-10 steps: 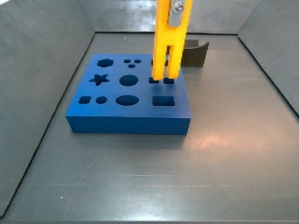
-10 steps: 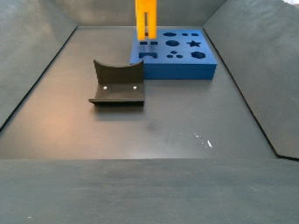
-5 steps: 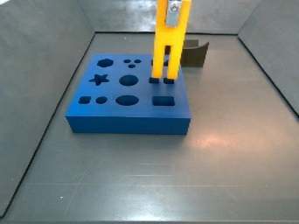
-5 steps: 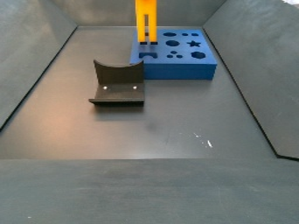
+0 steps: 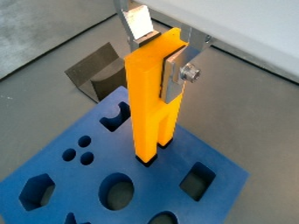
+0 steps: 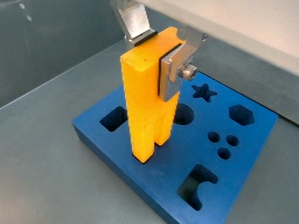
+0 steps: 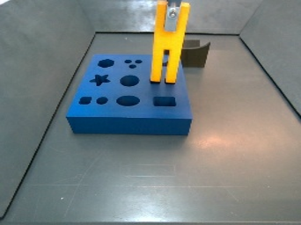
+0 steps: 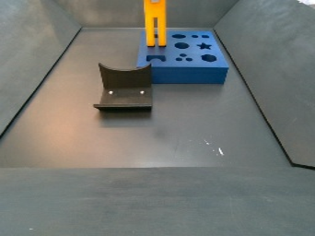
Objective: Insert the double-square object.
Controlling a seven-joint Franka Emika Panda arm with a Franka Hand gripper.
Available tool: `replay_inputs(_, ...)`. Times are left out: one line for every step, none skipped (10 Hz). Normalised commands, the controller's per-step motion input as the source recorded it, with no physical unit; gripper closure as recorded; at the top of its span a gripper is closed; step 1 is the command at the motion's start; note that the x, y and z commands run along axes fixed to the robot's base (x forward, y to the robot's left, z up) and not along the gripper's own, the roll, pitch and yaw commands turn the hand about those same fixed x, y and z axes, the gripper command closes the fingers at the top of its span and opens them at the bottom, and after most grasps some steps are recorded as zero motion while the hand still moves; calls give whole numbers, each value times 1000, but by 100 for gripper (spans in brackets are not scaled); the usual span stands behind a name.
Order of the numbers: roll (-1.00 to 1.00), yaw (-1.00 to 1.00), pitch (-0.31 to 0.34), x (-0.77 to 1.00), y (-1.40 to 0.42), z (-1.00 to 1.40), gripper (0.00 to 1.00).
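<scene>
The double-square object (image 7: 167, 48) is a tall yellow-orange bar, and it stands upright in my gripper (image 7: 174, 10). The gripper is shut on its upper end; both wrist views show silver fingers (image 5: 181, 70) (image 6: 177, 61) clamping the bar (image 5: 149, 96) (image 6: 146, 96). Its two square prongs reach down to the top of the blue block (image 7: 123, 123) near the middle of the right edge in one side view. I cannot tell how deep the prongs sit. The block also shows in the wrist views (image 5: 190, 153) (image 6: 260, 144) and a side view (image 8: 185, 72), with the bar (image 8: 154, 23) near the middle of one edge.
A dark grey curved piece (image 8: 123, 88) stands on the floor beside the block, also seen behind it (image 7: 198, 54) and in a wrist view (image 5: 93, 74). The block has star, round, hexagon and square holes. Grey walls slope up round the floor.
The gripper with the bar has shifted very slightly and sunk a little. The prongs stay at the same spot on the block.
</scene>
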Motion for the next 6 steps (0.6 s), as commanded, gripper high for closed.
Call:
replay_inputs(-20,0,-33,0,-77,-169,100)
replay_inputs(0,0,-41,-11,0,-291,100)
replay_inputs(0,-23,-36,-63,89,-320,100)
replay_inputs(-44,0,-17,14,166,-246,100)
replay_inputs(-64,0,-33,14,223,-306,100)
replay_inputs(-101,0,-41,0,234,-306,100)
